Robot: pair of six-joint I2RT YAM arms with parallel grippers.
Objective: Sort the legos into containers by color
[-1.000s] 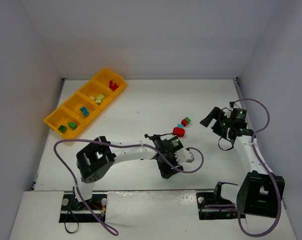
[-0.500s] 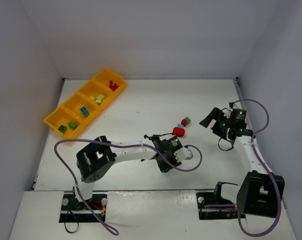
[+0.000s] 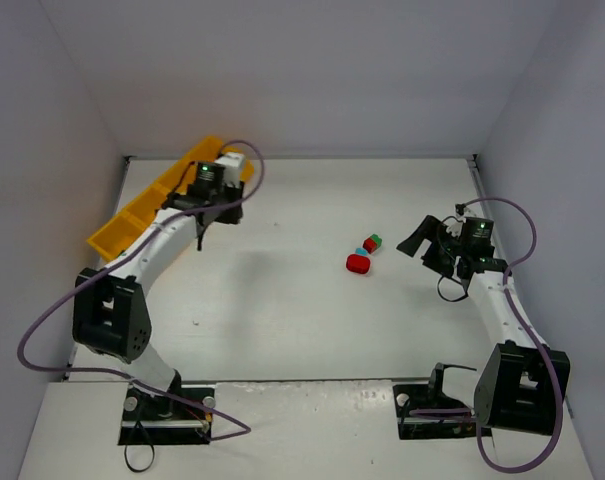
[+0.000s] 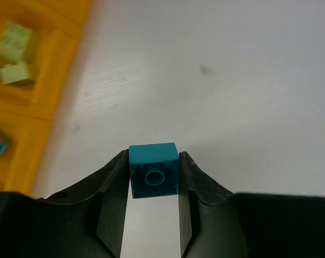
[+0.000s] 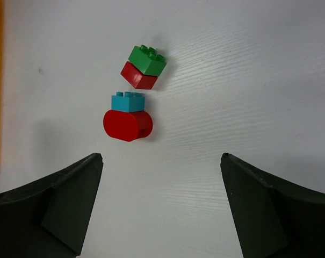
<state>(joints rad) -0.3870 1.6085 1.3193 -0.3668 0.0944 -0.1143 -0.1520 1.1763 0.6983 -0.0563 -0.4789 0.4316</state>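
Lego brick (image 4: 153, 171), teal, is clenched in the left gripper (image 4: 153, 161), which has swung across the worktop (image 4: 232, 80) to the tray (image 4: 41, 107); release looks next; right gripper (image 5: 161, 158) gapes, holding nothing.

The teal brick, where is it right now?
In the left wrist view, the teal brick is pinched in the left gripper, over the white table just beside the orange tray, close to its pocket holding pale green bricks.
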